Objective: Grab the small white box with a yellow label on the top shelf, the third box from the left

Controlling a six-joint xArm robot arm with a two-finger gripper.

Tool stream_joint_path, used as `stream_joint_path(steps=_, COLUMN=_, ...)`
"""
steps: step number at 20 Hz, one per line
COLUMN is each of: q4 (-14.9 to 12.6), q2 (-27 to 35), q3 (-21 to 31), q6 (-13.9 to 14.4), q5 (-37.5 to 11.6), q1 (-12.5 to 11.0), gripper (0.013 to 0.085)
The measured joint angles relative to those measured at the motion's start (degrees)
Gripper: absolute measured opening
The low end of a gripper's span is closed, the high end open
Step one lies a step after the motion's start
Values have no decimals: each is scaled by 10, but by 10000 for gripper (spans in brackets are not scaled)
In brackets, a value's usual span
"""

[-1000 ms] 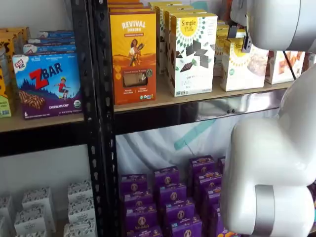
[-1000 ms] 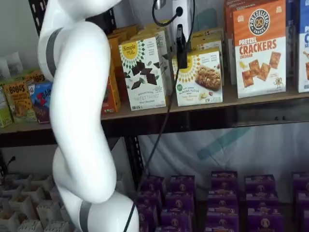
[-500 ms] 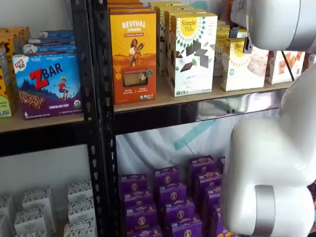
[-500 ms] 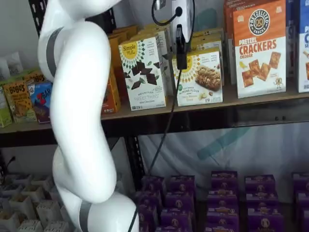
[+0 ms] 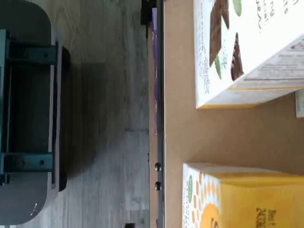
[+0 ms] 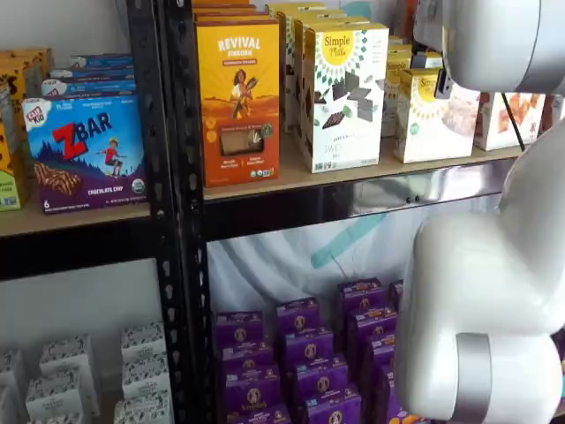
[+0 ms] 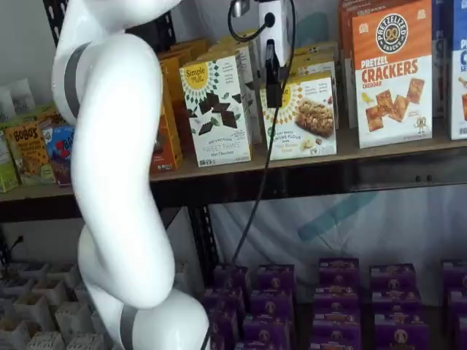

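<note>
Where the box is found: the small white box is seen at the front edge of the top shelf, between a tall chocolate carton and a crackers carton; it shows in both shelf views.
Gripper: the gripper is hung just in front of the box's upper part, on the side nearest the tall carton; only one black finger is shown side-on, so whether the jaws are wide or narrow cannot be told.
Contact: no grip is seen yet; touching or apart cannot be judged from these angles.
Wrist view: the box's yellow top is caught from above, with a strip of bare board between it and the tall carton.
Step in hand: the final lining-up and closing on the box, it is judged.
How it is done well: the fingers should be centred across the box's width, one slipped into that bare strip, so the tall carton is not nudged.
Squeeze: a light carton is expected, so the jaws are best closed gently on its flat sides.
Watch: the cable should be kept off the shelf's front edge.
</note>
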Motion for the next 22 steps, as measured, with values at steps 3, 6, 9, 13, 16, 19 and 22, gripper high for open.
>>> stream_joint_path(steps=3, q4=2, q2=-2, q3=1, q6=-2, q5=-3, q1=-2, gripper=690)
stream_joint_path(steps=6, q4=5, q2=-1, q3=-2, q6=-3, q5=-2, q1=-5, gripper=650)
stream_joint_path(steps=9, q4=8, q2=1, q3=-4, q6=-5, q5=-1, q1=-7, gripper=570)
stream_joint_path(steps=13, q4=8, q2=-1, q3=-1, q6=-5, q5=-3, q1=-6, gripper=490)
stream_joint_path(steps=16, q4=5, q2=-3, q3=6, q6=-3, q5=-7, q1=-4, gripper=490)
stream_joint_path(steps=19, q4=9, q2=-5, q3=10, q6=-2, q5=-9, q1=-3, gripper=450)
stream_joint_path(steps=22, q4=11, q2=-5, q3=12, q6=-1, q5=-9, q1=-2, gripper=370)
